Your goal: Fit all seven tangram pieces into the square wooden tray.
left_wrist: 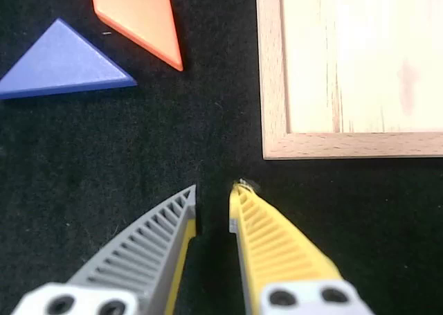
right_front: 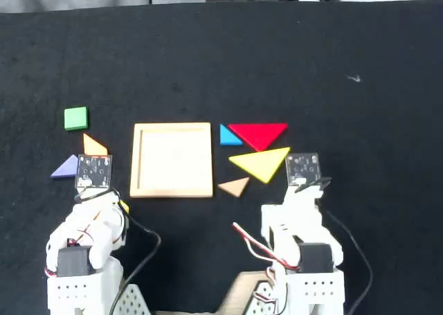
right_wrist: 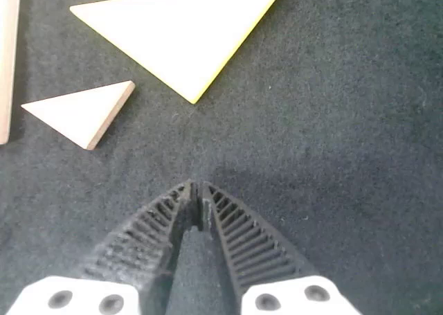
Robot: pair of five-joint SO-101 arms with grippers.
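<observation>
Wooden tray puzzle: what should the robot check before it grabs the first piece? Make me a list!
1. Is the tray empty inside: ok.
2. Are all seven pieces out: ok. The green square, orange parallelogram and purple triangle lie left of the tray. The blue triangle, red triangle, yellow triangle and tan triangle lie right of it.
3. Is the left end effector free to grab: ok. It is slightly open and holds nothing.
4. Is the right end effector ready to grab: not ok. It is shut, holding nothing.
5. Are the red triangle and yellow triangle apart: cannot tell. Their edges look very close.
</observation>
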